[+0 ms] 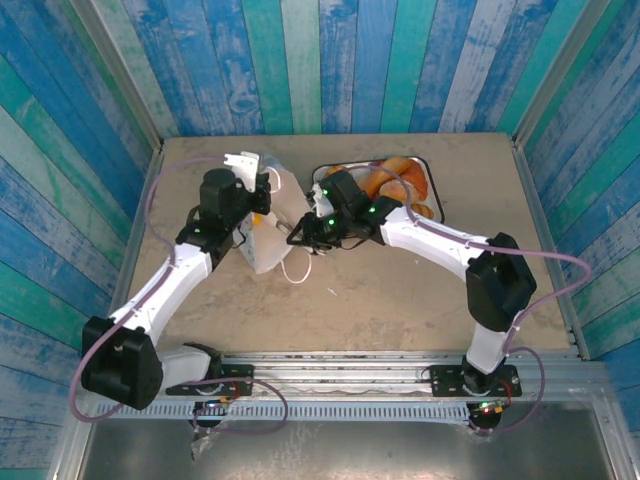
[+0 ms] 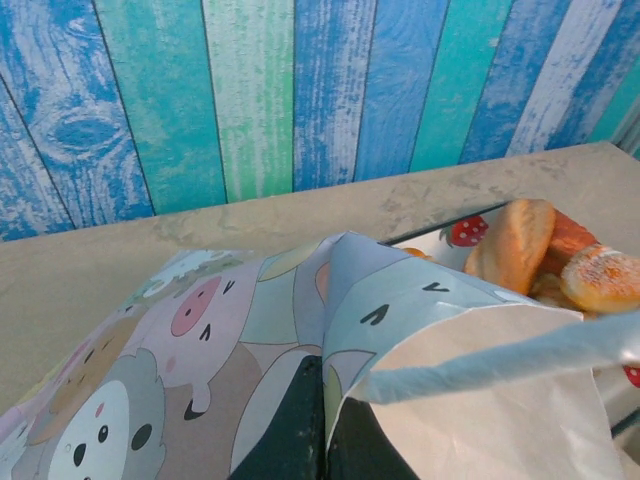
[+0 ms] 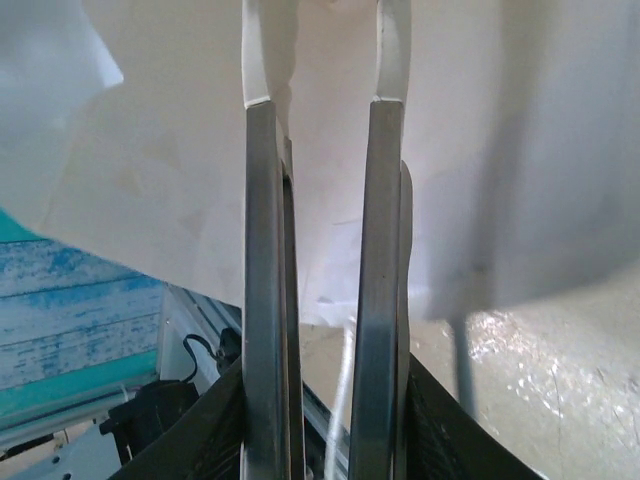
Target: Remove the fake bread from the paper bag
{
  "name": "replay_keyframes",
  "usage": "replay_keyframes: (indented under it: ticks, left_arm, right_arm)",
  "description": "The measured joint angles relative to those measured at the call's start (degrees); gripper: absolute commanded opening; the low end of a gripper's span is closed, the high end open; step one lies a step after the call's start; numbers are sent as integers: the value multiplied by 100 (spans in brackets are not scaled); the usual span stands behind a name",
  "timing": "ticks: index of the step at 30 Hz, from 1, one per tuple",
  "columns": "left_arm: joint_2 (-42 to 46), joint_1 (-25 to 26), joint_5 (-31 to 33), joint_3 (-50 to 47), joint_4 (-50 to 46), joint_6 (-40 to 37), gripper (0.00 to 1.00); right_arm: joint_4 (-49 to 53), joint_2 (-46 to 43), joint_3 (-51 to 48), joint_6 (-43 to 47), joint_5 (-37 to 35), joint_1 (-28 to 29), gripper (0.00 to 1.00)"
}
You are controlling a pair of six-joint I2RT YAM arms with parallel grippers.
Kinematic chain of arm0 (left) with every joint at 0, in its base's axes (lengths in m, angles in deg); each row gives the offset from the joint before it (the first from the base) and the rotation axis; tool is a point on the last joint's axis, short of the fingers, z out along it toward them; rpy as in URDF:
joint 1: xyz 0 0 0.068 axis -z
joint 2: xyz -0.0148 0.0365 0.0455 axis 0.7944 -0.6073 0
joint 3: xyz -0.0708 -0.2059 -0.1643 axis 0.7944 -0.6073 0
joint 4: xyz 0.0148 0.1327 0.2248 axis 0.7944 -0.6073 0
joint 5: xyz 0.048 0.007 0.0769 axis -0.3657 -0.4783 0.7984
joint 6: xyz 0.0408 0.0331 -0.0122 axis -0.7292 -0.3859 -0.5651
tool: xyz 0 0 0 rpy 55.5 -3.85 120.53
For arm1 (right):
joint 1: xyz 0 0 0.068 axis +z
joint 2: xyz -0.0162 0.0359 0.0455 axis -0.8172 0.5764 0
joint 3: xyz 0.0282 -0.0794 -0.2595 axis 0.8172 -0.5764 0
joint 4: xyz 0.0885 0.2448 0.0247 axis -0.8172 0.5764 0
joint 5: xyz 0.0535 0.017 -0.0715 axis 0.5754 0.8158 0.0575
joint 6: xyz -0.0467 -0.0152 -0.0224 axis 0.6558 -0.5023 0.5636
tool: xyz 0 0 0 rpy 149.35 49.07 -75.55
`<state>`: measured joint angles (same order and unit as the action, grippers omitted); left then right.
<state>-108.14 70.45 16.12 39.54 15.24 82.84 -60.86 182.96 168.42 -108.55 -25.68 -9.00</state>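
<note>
The paper bag [image 1: 268, 245] lies tilted at mid-table, white inside and printed with cartoon animals [image 2: 200, 330] outside. My left gripper [image 1: 256, 206] [image 2: 325, 400] is shut on a fold of the bag's wall. My right gripper [image 1: 298, 233] [image 3: 325, 50] sits at the bag's right side. Its fingers [image 3: 265, 300] stand a narrow gap apart with nothing between them, tips up against the bag's white paper [image 3: 520, 150]. Glossy golden fake bread [image 1: 385, 178] [image 2: 515, 245] lies piled in a tray behind the right gripper. A bit of something orange-yellow shows inside the bag.
The strawberry-print tray [image 1: 430, 172] [image 2: 455, 232] stands at the back, right of centre. A white cord handle [image 1: 297, 272] [image 3: 345, 390] trails from the bag onto the table. Painted plank walls [image 1: 330, 60] close in the back and sides.
</note>
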Motion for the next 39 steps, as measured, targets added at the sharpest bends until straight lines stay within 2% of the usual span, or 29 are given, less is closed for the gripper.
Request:
replay_keyframes:
  ticks: [8, 19, 29, 39]
  left_arm:
    - [15, 0, -278, -57, 225, -2, 0]
    - [13, -2, -468, -59, 254, -50, 0]
    - [0, 0, -599, -37, 116, -107, 1]
    - [-772, 103, 221, 817, -605, 50, 0]
  right_arm:
    - [-160, 291, 26, -221, -17, 59, 40]
    - [422, 640, 603, 92, -498, 57, 44]
    - [629, 1084, 994, 247, -782, 83, 43]
    - [680, 997, 933, 337, -1316, 201, 43]
